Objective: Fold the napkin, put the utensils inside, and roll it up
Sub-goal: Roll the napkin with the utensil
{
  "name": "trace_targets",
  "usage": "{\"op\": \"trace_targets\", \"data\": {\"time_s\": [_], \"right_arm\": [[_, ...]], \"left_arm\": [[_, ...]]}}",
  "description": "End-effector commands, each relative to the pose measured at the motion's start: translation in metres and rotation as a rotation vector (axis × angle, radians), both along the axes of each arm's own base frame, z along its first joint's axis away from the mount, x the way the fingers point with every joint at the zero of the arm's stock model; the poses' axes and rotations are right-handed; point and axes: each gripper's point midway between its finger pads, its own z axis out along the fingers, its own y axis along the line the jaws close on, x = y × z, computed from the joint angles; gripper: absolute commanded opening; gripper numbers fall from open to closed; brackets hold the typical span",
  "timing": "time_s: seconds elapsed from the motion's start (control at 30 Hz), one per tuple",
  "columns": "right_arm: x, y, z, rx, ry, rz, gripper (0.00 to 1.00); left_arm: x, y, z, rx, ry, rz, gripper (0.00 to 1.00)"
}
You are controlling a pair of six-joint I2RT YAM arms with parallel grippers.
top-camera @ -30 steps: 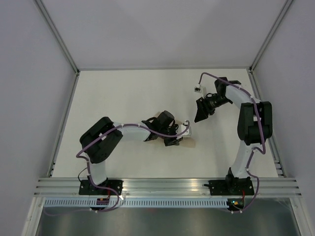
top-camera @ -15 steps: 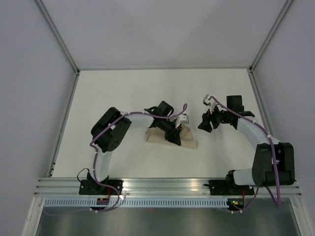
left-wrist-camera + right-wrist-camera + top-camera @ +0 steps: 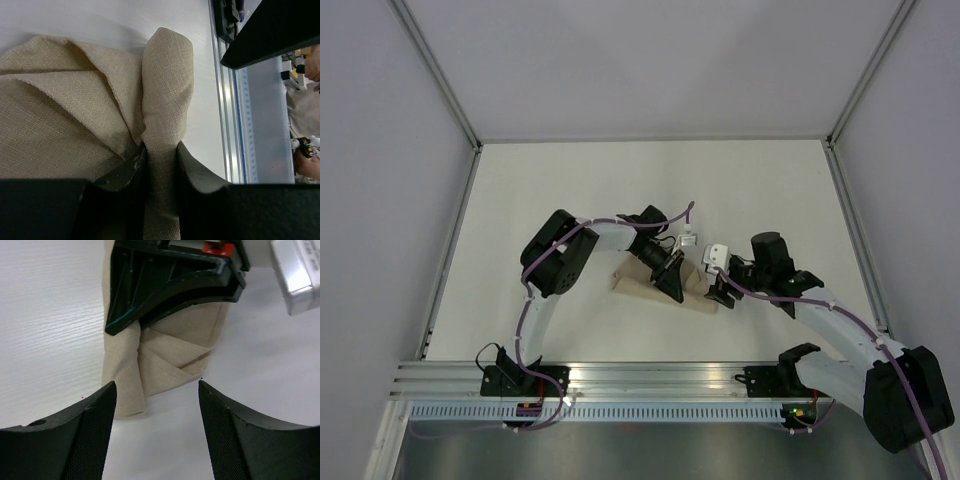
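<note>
The beige napkin (image 3: 638,281) lies partly rolled, with loose cloth behind the roll, on the white table, a little in front of the middle. My left gripper (image 3: 673,281) is shut on it: in the left wrist view a rolled fold of the napkin (image 3: 167,75) runs between the two jaws of that gripper (image 3: 161,156). My right gripper (image 3: 721,291) stands open at the napkin's right end. In the right wrist view its fingertips (image 3: 107,395) flank the napkin's end (image 3: 170,362) without touching it, and the left gripper (image 3: 170,280) sits over the cloth beyond. The utensils are not in view.
A metal rail (image 3: 660,378) runs along the table's near edge, also seen in the left wrist view (image 3: 227,140). Grey walls with angled frame posts (image 3: 435,70) enclose the table on three sides.
My right arm has swung from the back right down to the napkin's right end, its jaws widening. The left gripper has kept its grip and shifted slightly forward with the cloth.
</note>
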Motion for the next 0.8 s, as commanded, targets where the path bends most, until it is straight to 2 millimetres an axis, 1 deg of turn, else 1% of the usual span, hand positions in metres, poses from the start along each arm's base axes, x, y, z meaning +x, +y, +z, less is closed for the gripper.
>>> {"op": "trace_targets", "data": {"time_s": [0.0,0.07,0.13,0.17,0.27,0.37,0.43,0.5,0.53,0.6,0.67,0.7,0.73,0.77], "right_arm": [[-0.004,0.009,-0.004,-0.041,-0.054,0.064,0.72],[-0.012,0.014,-0.012,-0.061,-0.045,0.088,0.72],[-0.015,0.017,-0.014,-0.071,-0.05,0.098,0.73],[-0.021,0.021,-0.018,-0.08,-0.048,0.12,0.73],[-0.026,0.028,-0.028,-0.116,-0.059,0.146,0.73],[-0.026,0.031,-0.04,-0.156,-0.083,0.152,0.73],[-0.022,0.029,-0.048,-0.19,-0.105,0.131,0.72],[-0.02,0.032,-0.055,-0.202,-0.113,0.123,0.72],[-0.019,0.03,-0.059,-0.221,-0.111,0.113,0.69],[-0.013,0.031,-0.061,-0.222,-0.127,0.099,0.64],[-0.012,0.03,-0.062,-0.231,-0.134,0.09,0.59],[-0.012,0.029,-0.062,-0.231,-0.135,0.089,0.55],[-0.011,0.03,-0.059,-0.225,-0.141,0.092,0.48],[-0.014,0.029,-0.061,-0.233,-0.128,0.099,0.42]], "left_arm": [[-0.007,0.016,-0.033,0.136,0.061,0.015,0.02],[-0.005,0.015,-0.035,0.142,0.062,0.019,0.02],[-0.003,0.014,-0.035,0.143,0.067,0.023,0.02],[-0.003,0.014,-0.035,0.144,0.066,0.023,0.02],[-0.001,0.013,-0.035,0.148,0.059,0.028,0.02],[0.0,0.013,-0.034,0.149,0.058,0.029,0.02],[0.0,0.012,-0.032,0.145,0.049,0.027,0.04],[0.0,0.012,-0.031,0.143,0.041,0.027,0.07],[0.001,0.012,-0.028,0.139,0.033,0.026,0.08],[0.0,0.013,-0.025,0.129,0.021,0.022,0.11],[0.002,0.013,-0.02,0.125,-0.003,0.023,0.17],[0.004,0.013,-0.018,0.123,-0.017,0.025,0.23],[0.006,0.013,-0.018,0.129,-0.036,0.029,0.25],[0.008,0.013,-0.013,0.124,-0.061,0.033,0.29]]}}
